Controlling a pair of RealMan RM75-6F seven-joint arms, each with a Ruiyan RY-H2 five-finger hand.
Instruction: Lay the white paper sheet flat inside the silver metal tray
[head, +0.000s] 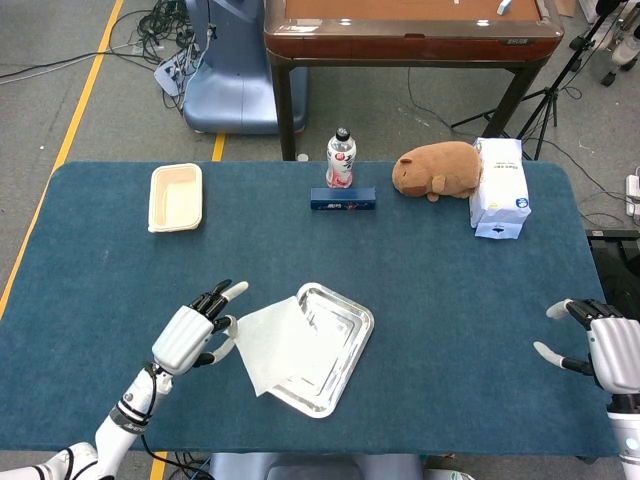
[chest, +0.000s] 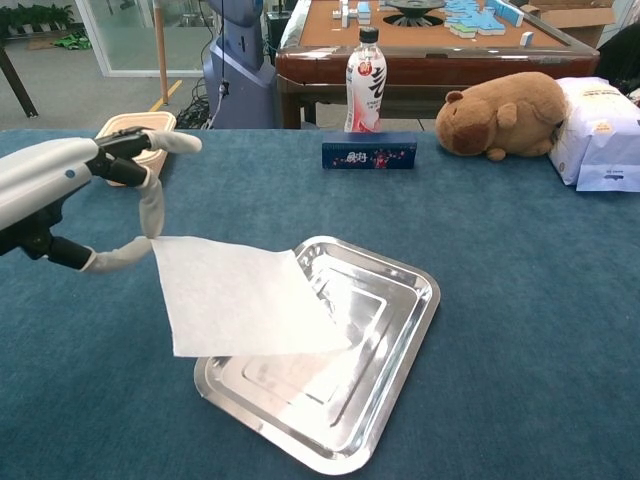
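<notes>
Pinching the far-left corner of the white paper sheet (chest: 240, 297) with the left hand (head: 190, 335), thumb and one finger clamped on the edge, remaining fingers spread. Holding the sheet sloping down from the hand to the tray, lower left of centre in both views, raised at the gripped side. Overlapping the left part of the silver metal tray (chest: 400, 345), with the sheet's left portion overhanging the rim and reaching out above the bench (head: 450, 280).

Resting the right hand (head: 600, 350) at the lower right edge of the head view, fingers apart, holding nothing, well apart from the tray.

For a good placement, in judgement: carrying the pinched corner rightward, toward the tray's centre, until the whole sheet is lying within the rim. Lowering the corner before releasing, so the sheet settles flat rather than folding or sliding back out. Avoiding a quick release while the left portion is overhanging, since thin paper is likely to drape over the raised rim.

Surrounding items, all in the upper half of the frame and well apart from the tray: beige container (head: 176, 197) at upper left, bottle (head: 340, 158) just behind a blue box (head: 343, 199), brown plush toy (head: 437, 169) beside a white package (head: 499, 187). Nothing obstructing the path between the left hand and the tray.
</notes>
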